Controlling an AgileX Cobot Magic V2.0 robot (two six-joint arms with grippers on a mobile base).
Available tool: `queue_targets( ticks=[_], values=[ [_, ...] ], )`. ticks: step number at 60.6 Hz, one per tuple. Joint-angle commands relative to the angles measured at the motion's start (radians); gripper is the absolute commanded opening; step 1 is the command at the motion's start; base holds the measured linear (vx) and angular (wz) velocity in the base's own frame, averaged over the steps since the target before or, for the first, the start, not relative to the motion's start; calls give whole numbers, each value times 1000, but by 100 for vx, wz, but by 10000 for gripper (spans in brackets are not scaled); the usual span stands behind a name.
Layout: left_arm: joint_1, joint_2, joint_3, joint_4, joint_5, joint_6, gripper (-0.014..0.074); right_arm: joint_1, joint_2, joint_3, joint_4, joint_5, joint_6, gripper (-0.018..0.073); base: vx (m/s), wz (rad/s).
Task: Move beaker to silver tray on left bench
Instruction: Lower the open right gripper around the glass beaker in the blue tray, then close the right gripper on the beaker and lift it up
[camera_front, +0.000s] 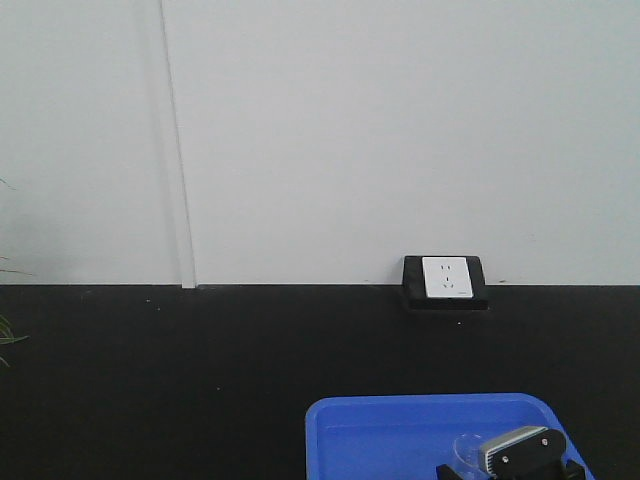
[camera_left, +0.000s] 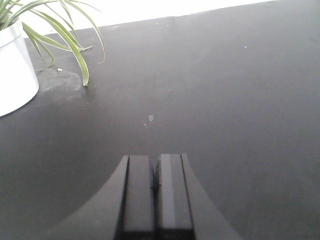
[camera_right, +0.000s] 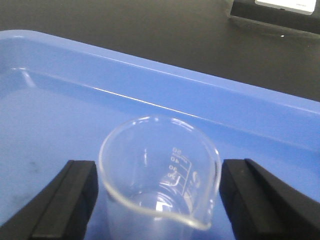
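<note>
The beaker is seen upright in the blue tub, lower centre of frame, bracketed by the widely spread right gripper. The left gripper is pressed together over black bench.

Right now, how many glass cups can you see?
1. The beaker stands upright in the blue tub, between the right gripper's fingers. More could be hidden outside these views.

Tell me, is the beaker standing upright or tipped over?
Upright: the beaker stands in the blue tub, open rim facing up, between the right fingers.
</note>
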Motion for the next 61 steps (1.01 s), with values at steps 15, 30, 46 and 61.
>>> queue_targets(
  ticks=[15,30,46,61],
  values=[
    [-3,-8,20,-3,-75,-1,1,0,56,-116,-4,-87,8,554,0,0],
    [-3,-8,20,-3,-75,-1,1,0,63,-129,-5,-72,63,348,0,0],
    [-3,-8,20,-3,-75,-1,1,0,2,-129,-180,-70,171,-3,0,0],
    [-3,-8,20,-3,-75,-1,1,0,-164,-129,-439,22,310,-15,0,0]
  ],
)
